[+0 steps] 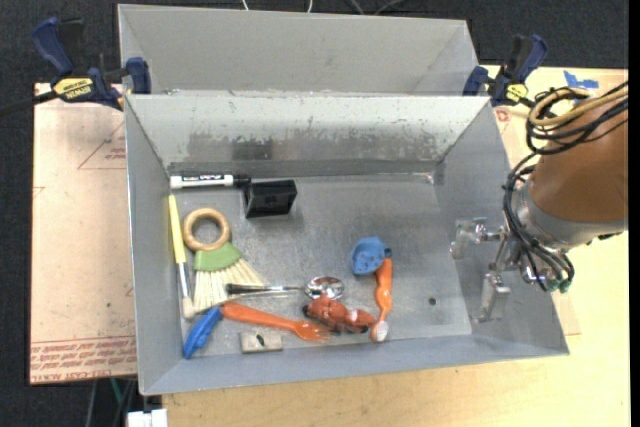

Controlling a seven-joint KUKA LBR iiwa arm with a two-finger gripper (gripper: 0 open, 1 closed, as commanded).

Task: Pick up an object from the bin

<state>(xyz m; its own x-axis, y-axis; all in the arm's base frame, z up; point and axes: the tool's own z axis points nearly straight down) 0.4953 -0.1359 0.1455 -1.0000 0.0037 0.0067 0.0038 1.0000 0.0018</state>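
The tool (478,267) hung, fingers apart, over the bin's (300,140) right side. Left of it, a slim orange handle (382,290) lay lengthwise near-to-far.

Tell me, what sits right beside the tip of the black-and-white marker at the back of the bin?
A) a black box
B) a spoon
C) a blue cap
A: the black box sits just to the right of the marker, at its tip.
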